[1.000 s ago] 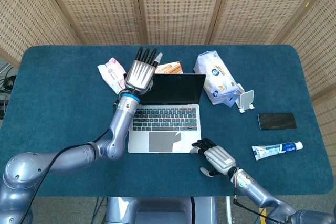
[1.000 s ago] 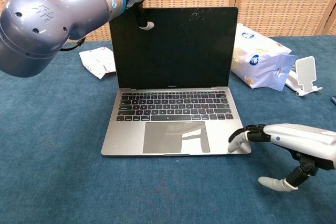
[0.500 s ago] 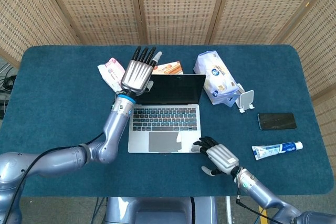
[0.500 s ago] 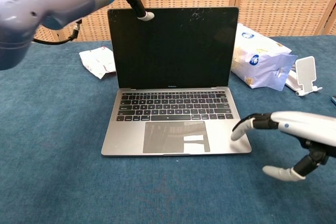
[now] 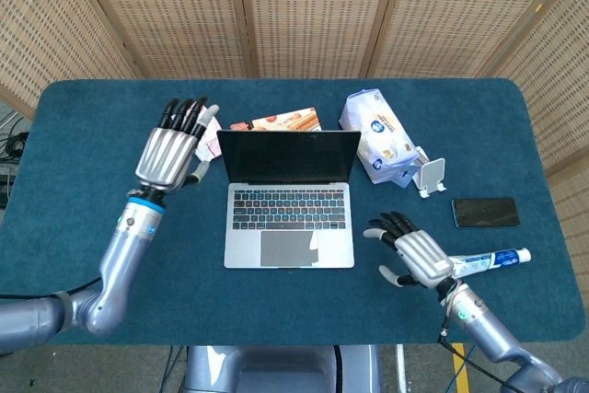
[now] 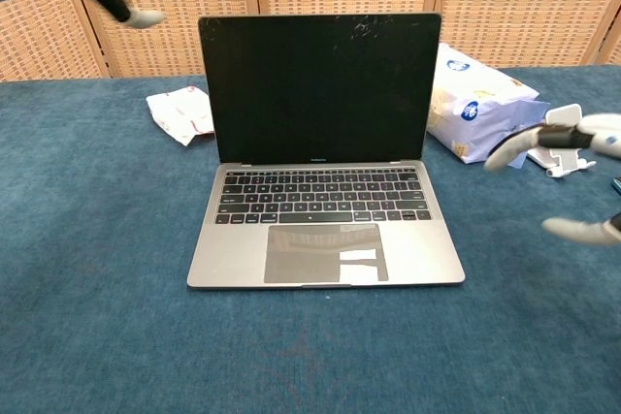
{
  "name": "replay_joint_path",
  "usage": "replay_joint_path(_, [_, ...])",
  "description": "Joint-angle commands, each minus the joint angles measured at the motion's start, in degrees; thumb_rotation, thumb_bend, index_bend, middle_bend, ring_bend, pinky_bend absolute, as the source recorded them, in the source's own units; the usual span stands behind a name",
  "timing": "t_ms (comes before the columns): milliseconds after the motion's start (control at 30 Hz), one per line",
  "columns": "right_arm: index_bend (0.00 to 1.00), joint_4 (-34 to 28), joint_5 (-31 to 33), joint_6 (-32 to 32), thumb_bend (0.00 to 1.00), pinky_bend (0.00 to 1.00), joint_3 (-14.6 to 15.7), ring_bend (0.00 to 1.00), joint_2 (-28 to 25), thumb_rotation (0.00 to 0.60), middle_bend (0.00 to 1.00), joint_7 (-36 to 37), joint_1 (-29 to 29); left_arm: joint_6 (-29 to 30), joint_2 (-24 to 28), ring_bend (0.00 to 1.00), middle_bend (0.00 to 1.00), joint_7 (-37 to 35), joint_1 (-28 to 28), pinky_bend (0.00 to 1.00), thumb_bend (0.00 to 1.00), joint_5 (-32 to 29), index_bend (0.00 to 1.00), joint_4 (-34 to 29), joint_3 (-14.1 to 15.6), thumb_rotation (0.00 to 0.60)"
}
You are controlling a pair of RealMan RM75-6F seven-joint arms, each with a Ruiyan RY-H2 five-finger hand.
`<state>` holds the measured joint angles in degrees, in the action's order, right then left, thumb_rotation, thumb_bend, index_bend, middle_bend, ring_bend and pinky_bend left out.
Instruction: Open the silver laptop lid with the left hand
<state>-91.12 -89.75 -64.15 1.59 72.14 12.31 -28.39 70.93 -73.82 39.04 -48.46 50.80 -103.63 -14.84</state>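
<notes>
The silver laptop [image 5: 289, 218] sits mid-table with its lid [image 5: 290, 155] upright and its dark screen [image 6: 320, 84] facing me. My left hand [image 5: 173, 149] is raised to the left of the laptop, fingers spread, touching nothing. In the chest view only one of its fingers [image 6: 121, 7] shows, at the top left. My right hand [image 5: 419, 255] hovers over the cloth to the right of the laptop, spread and empty; its fingertips [image 6: 514, 149] enter the chest view at the right edge.
A white packet [image 6: 181, 113] lies left of the lid and a snack box [image 5: 276, 121] behind it. A tissue pack [image 5: 377, 135], a white phone stand [image 5: 429, 176], a black phone [image 5: 485, 213] and a toothpaste tube [image 5: 488, 260] lie to the right.
My left hand has left the lid's top left corner and moved out to the left. My right hand has lifted off the laptop's front right corner and moved right. The lid stays upright.
</notes>
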Motion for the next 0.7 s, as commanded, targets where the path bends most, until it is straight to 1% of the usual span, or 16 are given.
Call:
replay_joint_path(33, [0.22, 0.27, 2.14, -2.16, 0.41, 0.02, -1.11, 0.0, -1.61, 0.6, 0.15, -1.48, 1.67, 4.71, 5.59, 0.0, 0.0, -5.59, 7.15, 0.0, 0.36, 5.23, 0.0, -5.44, 5.05, 0.555])
replay_joint_path(133, [0.22, 0.81, 4.15, -4.08, 0.41, 0.02, -1.96, 0.0, -2.75, 0.6, 0.14, -3.44, 3.19, 7.77, 8.57, 0.0, 0.0, -9.36, 12.31, 0.0, 0.36, 9.15, 0.0, -6.89, 8.77, 0.555])
replay_joint_path(200, [0.22, 1.06, 4.99, -5.04, 0.41, 0.02, -2.38, 0.0, -3.17, 0.6, 0.14, -4.38, 3.86, 9.47, 9.41, 0.0, 0.0, -10.76, 14.59, 0.0, 0.36, 10.81, 0.0, -6.97, 10.4, 0.555])
replay_joint_path(267, [0.22, 1.2, 6.46, -6.95, 0.41, 0.02, -3.23, 0.0, -3.73, 0.6, 0.14, -5.97, 5.07, 12.46, 10.42, 0.0, 0.0, -13.16, 18.47, 0.0, 0.36, 13.82, 0.0, -6.77, 13.25, 0.556])
replay_joint_path(400, [0.22, 1.3, 8.15, -9.88, 0.41, 0.02, -4.16, 0.0, -4.35, 0.6, 0.14, -8.79, 7.04, 17.8, 10.24, 0.0, 0.0, -16.65, 24.75, 0.0, 0.36, 18.86, 0.0, -4.39, 17.35, 0.553])
replay_joint_path(467, [0.22, 1.56, 8.92, -11.02, 0.41, 0.02, -4.42, 0.0, -4.51, 0.6, 0.14, -9.89, 8.0, 20.2, 9.3, 0.0, 0.0, -18.86, 27.52, 0.0, 0.36, 20.82, 0.0, -2.86, 18.63, 0.552])
replay_joint_path(567, [0.22, 1.97, 10.26, -12.55, 0.41, 0.02, -4.7, 0.0, -4.82, 0.6, 0.14, -10.88, 9.5, 23.01, 8.03, 0.0, 0.0, -21.15, 31.0, 0.0, 0.36, 21.73, 0.0, -1.47, 19.81, 0.553])
replay_joint_path(700, [0.22, 2.03, 11.35, -15.09, 0.41, 0.02, -4.84, 0.0, -5.23, 0.6, 0.14, -12.41, 11.77, 25.67, 6.41, 0.0, 0.0, -21.9, 34.93, 0.0, 0.36, 23.3, 0.0, 0.12, 21.38, 0.554])
